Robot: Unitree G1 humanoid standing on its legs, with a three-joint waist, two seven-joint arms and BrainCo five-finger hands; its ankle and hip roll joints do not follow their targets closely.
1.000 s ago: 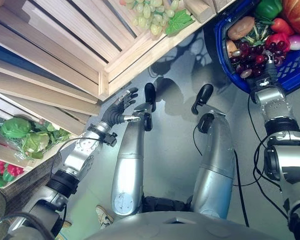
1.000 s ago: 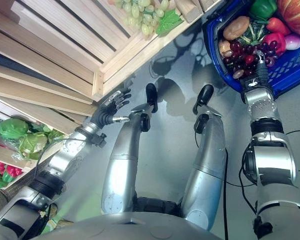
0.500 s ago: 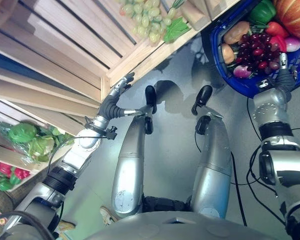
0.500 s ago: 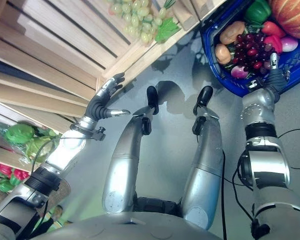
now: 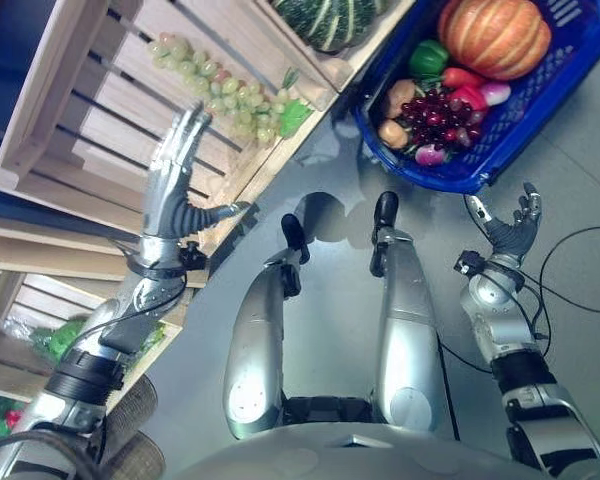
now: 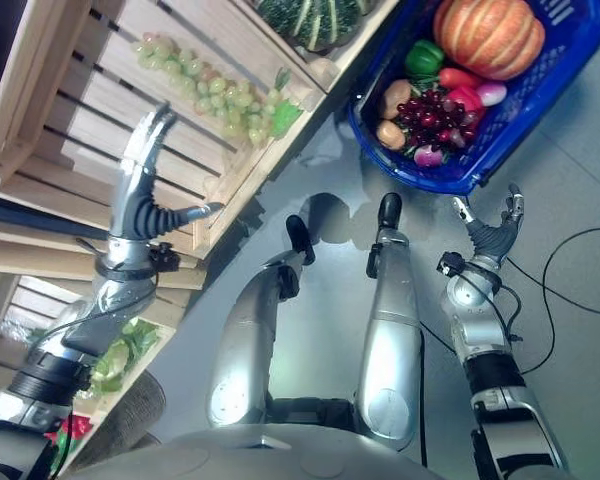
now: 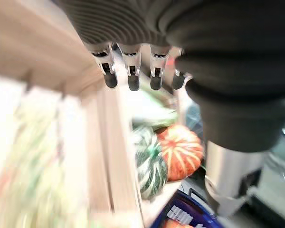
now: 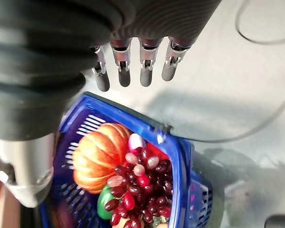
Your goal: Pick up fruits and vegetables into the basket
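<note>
While my left hand (image 5: 173,180) hovers with fingers straight at the crate's (image 5: 75,150) rim, the green grapes (image 5: 215,90) lie at one o'clock of it; soft, loose, best pinched by the stem. My right hand (image 5: 510,230), fingers apart and empty, sits at five o'clock of the basket (image 5: 540,95).

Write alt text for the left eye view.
The robot's left hand reaches open toward green grapes in a wooden crate. Its right hand hangs open beside a blue basket holding a pumpkin, red grapes and a green pepper.
</note>
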